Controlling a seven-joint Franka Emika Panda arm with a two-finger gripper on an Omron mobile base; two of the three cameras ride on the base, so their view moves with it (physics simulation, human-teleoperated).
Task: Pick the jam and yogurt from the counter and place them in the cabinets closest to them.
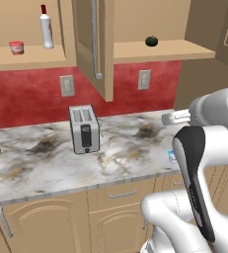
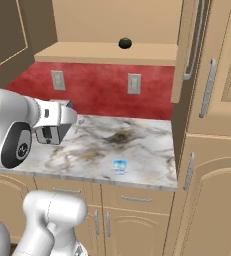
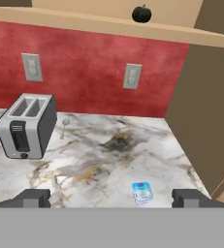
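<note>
Hand view: marble counter (image 3: 133, 145) w/ toaster (image 3: 26, 126) at left, yogurt (image 3: 142, 192) upright near the front edge, gripper (image 3: 111, 197) still back from it and to its left, fingers spread wide, holding nothing. Left base view: cabinets (image 1: 93, 44) open, jam (image 1: 17, 47) already on the left shelf. Risk, IMO: the cup's tiny and sits close to the edge, so an off-centre descent could tip it or knock it off the counter.
</note>
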